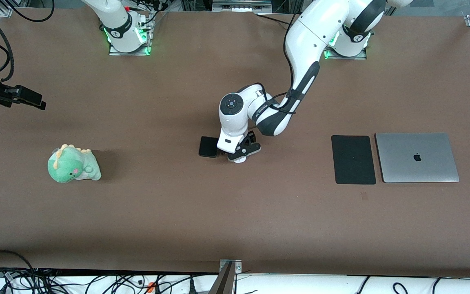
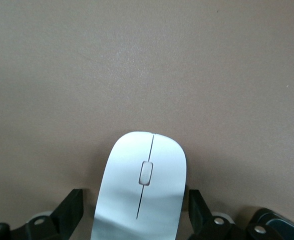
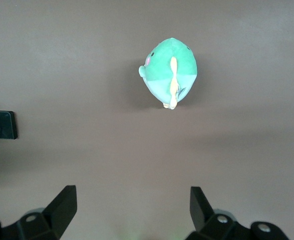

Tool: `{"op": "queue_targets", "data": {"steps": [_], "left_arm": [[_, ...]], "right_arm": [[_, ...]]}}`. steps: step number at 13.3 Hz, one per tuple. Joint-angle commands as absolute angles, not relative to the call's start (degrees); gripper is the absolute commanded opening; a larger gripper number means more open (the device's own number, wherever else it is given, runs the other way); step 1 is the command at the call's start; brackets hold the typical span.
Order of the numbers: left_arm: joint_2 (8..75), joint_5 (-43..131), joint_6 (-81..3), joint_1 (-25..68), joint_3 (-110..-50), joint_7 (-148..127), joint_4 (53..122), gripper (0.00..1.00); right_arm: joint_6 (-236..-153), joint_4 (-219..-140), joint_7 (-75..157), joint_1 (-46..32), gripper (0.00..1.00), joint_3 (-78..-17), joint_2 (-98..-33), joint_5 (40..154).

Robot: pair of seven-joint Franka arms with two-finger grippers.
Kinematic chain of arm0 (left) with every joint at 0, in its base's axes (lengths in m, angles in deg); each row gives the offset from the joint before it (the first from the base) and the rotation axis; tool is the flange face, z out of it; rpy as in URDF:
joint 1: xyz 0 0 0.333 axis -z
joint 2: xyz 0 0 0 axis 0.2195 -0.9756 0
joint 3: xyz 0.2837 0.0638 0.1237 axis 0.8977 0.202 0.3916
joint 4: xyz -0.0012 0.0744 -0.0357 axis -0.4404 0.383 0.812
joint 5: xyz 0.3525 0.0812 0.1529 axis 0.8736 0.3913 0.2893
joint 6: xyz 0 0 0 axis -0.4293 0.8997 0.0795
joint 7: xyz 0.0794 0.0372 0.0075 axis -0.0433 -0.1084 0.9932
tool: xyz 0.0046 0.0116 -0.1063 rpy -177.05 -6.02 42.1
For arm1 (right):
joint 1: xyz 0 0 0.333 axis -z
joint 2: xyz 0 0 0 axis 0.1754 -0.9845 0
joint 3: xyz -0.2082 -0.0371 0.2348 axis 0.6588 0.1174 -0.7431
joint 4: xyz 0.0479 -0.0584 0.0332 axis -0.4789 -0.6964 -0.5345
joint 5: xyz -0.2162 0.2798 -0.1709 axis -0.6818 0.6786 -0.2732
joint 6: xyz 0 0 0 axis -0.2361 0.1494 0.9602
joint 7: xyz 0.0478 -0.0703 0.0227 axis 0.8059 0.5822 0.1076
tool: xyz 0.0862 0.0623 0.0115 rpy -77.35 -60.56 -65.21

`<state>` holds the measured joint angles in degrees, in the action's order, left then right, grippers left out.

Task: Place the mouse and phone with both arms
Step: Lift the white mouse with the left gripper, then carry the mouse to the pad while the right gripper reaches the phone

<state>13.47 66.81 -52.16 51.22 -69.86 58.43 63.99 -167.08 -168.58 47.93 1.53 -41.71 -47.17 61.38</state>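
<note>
I count one green plush dinosaur [image 1: 74, 164], one thin matte black pad [image 1: 353, 159] and one closed silver laptop [image 1: 417, 157] lying nearest me. At mid-table my left gripper [image 1: 241, 153] straddles the single glossy white oval mouse [image 2: 141, 190], one finger [image 2: 199, 210] touching its side, the other apart; just beside it lies the one small black slab phone [image 1: 208, 147]. My right gripper [image 3: 131, 207] hangs spread wide, holding nothing, above the dinosaur's end of the brown table [image 1: 235, 228].

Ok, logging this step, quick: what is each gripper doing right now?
Left gripper: jaws either side of the mouse, not visibly clamped.
Right gripper: open, empty.
</note>
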Motion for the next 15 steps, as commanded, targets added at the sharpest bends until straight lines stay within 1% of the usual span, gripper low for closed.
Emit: {"op": "queue_targets", "data": {"steps": [1,3,5,6,9,11,13,14,15], "left_arm": [[12.81,68.2,-51.06,51.53,-69.59,57.5,62.01,0.67],[13.24,68.55,-50.88,51.27,-69.59,57.33,61.92,0.54],[14.38,68.46,-49.66,50.65,-69.59,56.45,61.92,0.53],[15.34,68.29,-47.13,49.69,-69.59,55.14,61.66,0.53],[20.0,68.11,-41.85,43.81,-69.59,51.18,61.92,0.54],[22.99,68.46,-41.13,39.86,-69.59,47.59,63.32,0.56],[27.11,68.29,-39.38,35.12,-69.76,42.41,66.39,0.57],[29.39,68.11,-39.37,31.96,-70.29,38.64,68.93,0.57],[31.77,67.94,-39.72,28.88,-70.47,33.82,71.65,0.59]], "right_arm": [[-166.33,-168.22,48.32,1.49,1.0,-41.68,-47.19,60.78],[-166.24,-168.22,48.24,1.49,1.0,-41.68,-47.19,60.78],[-166.33,-168.22,48.32,1.49,1.0,-41.68,-47.19,60.78],[-166.42,-168.22,48.32,1.49,1.0,-41.68,-47.19,60.78],[-166.51,-168.31,48.32,1.31,1.0,-41.68,-47.27,60.78],[-166.59,-168.31,48.41,1.05,1.0,-41.76,-47.71,61.13],[-167.12,-168.39,48.5,0.0,1.0,-42.03,-48.67,61.92],[-167.64,-168.39,49.46,-1.57,1.0,-41.94,-49.38,62.01],[-169.04,-168.39,52.77,-3.33,1.0,-42.03,-50.25,62.01]]}}
